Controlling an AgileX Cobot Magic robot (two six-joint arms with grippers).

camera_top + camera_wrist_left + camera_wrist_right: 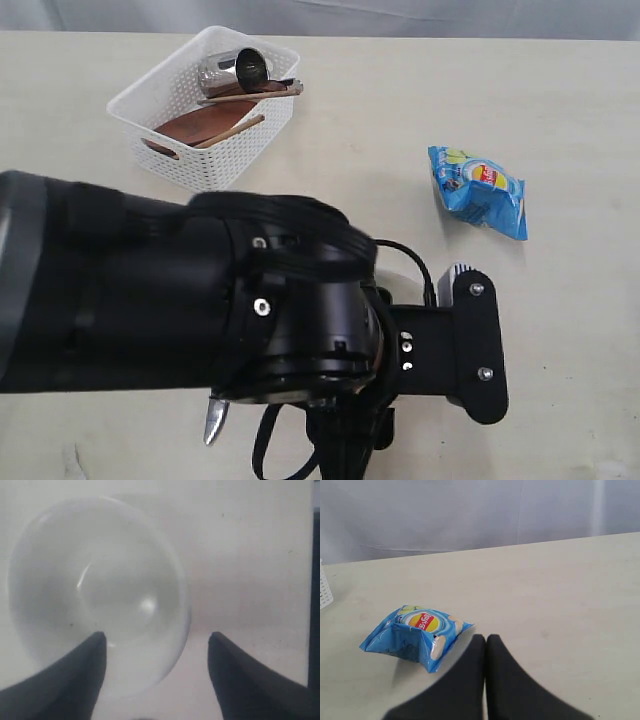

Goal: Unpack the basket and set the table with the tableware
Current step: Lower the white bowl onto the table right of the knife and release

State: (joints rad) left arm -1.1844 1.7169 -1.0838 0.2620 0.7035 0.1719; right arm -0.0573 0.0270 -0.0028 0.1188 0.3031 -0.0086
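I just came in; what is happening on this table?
A two-armed robot is unpacking a white basket. Its left hand hangs open over the cream bowl, which sits on the table. The steel cup, brown saucer and wooden utensils lie in the basket. The right hand is shut, empty, near a blue snack bag.

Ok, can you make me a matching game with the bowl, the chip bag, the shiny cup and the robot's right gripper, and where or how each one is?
Things:
1. bowl
2. snack bag
3. steel cup
4. right gripper

Places or states:
A. inside the white basket
B. blue, lying on the table
C. shut
D. under the open left gripper

Pairs: 1-D, 2-B, 3-A, 4-C.
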